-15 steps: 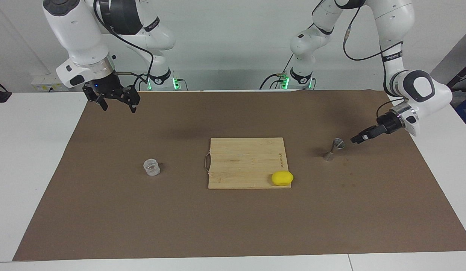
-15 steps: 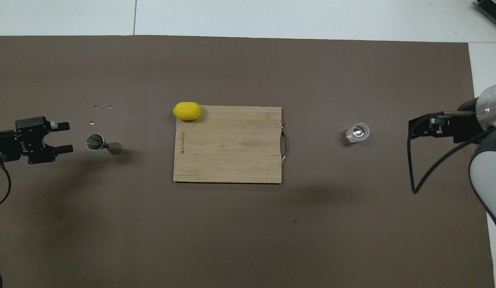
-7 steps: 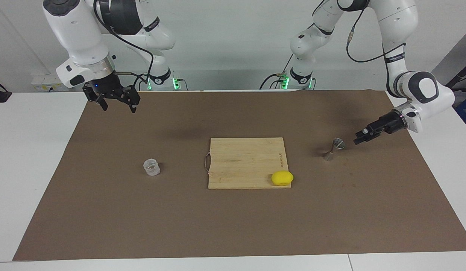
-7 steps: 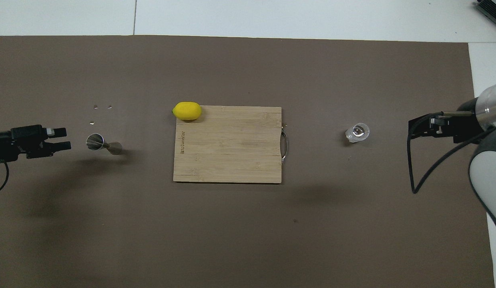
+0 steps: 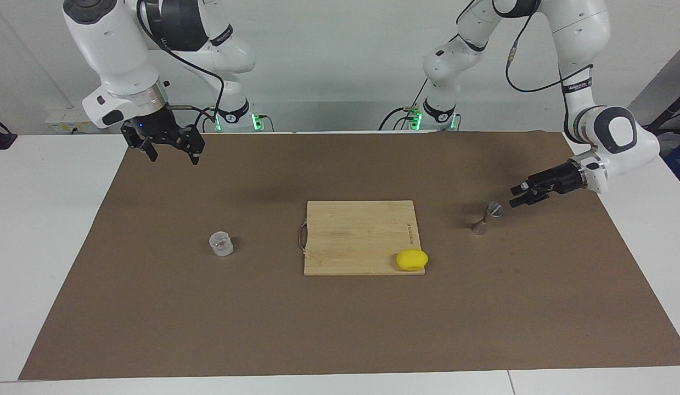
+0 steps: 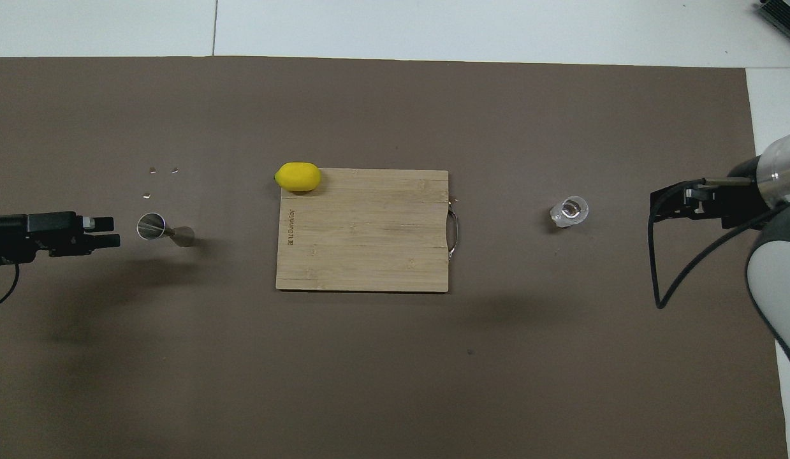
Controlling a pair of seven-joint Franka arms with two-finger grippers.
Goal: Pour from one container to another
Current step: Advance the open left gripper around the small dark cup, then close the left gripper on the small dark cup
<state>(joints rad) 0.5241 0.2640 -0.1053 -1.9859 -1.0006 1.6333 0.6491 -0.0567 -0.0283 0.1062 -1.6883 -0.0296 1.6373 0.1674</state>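
A white table [image 5: 38, 230] is covered over most of its top by a brown mat [image 5: 340, 329], and a pale wall is seen past the robots in the facing view only. The arms' bases, with green lights, and their full white bodies are shown in the facing view, while in the overhead view they are cut off at the frame's edges.

A wooden cutting board [image 5: 359, 233] with a metal handle is laid at the middle of the mat. A lemon [image 5: 411, 259] is set on the board's corner farther from the robots, toward the left arm's end; in the overhead view [image 6: 298, 176] it is seen to overhang the board's edge.

The right pincer [image 5: 168, 147] is held high over the mat's edge at the right arm's end, fingers spread apart, and the arm waits. In the overhead view its dark body is plainly seen, with its cable looping past.

The left pincer [image 5: 518, 195] is held level, just beside the jigger's upper cup and apart from it. Its fingers are spread wide apart, seen more plainly in the overhead view [image 6: 108, 232].

The glass tumbler [image 5: 221, 243] stands upright on the mat, between the board and the right arm's end; whether it holds anything cannot be told. The metal jigger [image 5: 485, 217] stands on the mat toward the left arm's end. Small pale specks [image 6: 163, 171] near the jigger are visible from overhead only.
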